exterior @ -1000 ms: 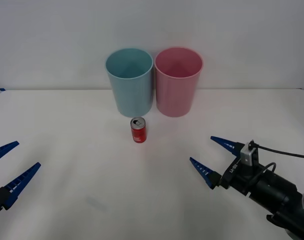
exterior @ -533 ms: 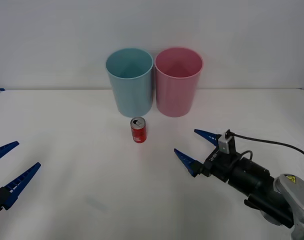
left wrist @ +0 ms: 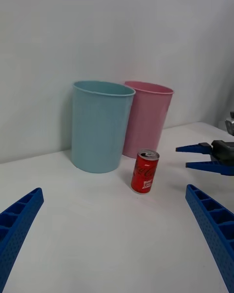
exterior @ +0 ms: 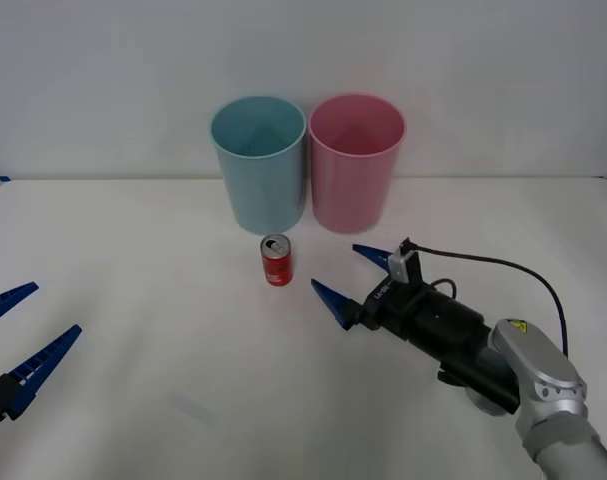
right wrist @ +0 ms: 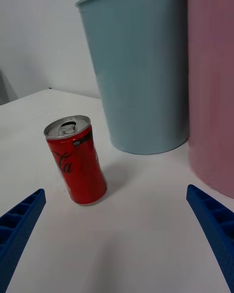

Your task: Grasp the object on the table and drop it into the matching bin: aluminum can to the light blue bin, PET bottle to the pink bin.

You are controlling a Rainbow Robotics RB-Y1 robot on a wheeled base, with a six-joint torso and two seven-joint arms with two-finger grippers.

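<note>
Aluminum can (exterior: 276, 260): red body, silver top with pull tab, white markings on the side; stands upright on the white surface (exterior: 133, 300), just in front of the light blue bin (exterior: 259, 163), touching nothing. Landmark for all positions below: the can. Light blue bin is directly behind it, upright, open mouth up; a narrow strip of bare surface separates can and bin. Pink bin (exterior: 356, 162) is behind the can and to its right, upright, standing just beside the blue bin; whether the two walls touch cannot be told. Right gripper (exterior: 350, 275): near the can on its right, low over the surface, arm reaching in from the near right with a black cable looped over it. Jaws spread wide apart and empty, tips pointed toward the can, a clear gap left between tips and can. Right wrist view: can (right wrist: 76, 159) sits between the two blue fingers (right wrist: 19, 224), closer to one of them, with blue bin (right wrist: 139, 73) and pink bin (right wrist: 212, 83) behind it. Left gripper (exterior: 13, 335): well apart from the can, far to its left and nearer the robot, at the surface edge. Jaws apart, holding nothing. Left wrist view: can (left wrist: 145, 171) stands in front of both bins, right gripper (left wrist: 197, 156) just beside it.
</note>
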